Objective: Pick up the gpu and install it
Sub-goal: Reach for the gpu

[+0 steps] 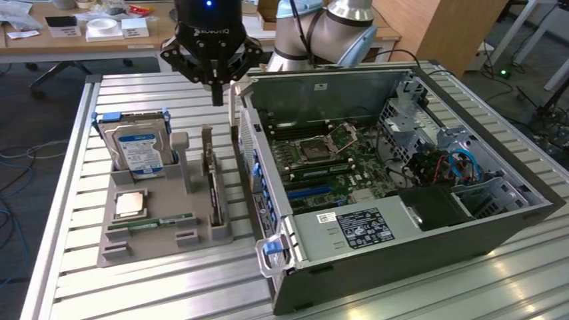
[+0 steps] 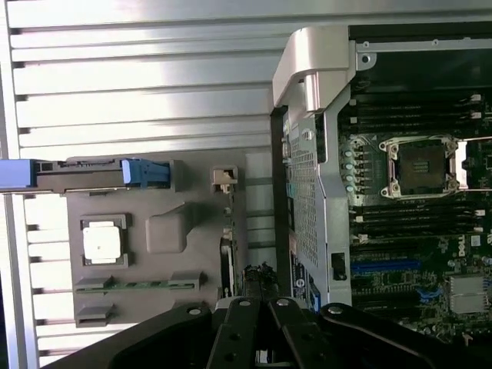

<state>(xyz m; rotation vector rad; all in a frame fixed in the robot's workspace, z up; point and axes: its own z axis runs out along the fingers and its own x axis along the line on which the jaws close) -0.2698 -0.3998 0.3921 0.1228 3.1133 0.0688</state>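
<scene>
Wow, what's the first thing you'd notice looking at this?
The big open computer case on the exterior view's right catches the eye first, with its green motherboard showing. Next comes the black gripper, shut, hanging above a grey tray on the exterior view's left. There a blue-labelled hard drive and the thin dark gpu stand on edge.

Slatted table (image 1: 178,293): tray (image 1: 153,248), computer case (image 1: 427,257)
</scene>
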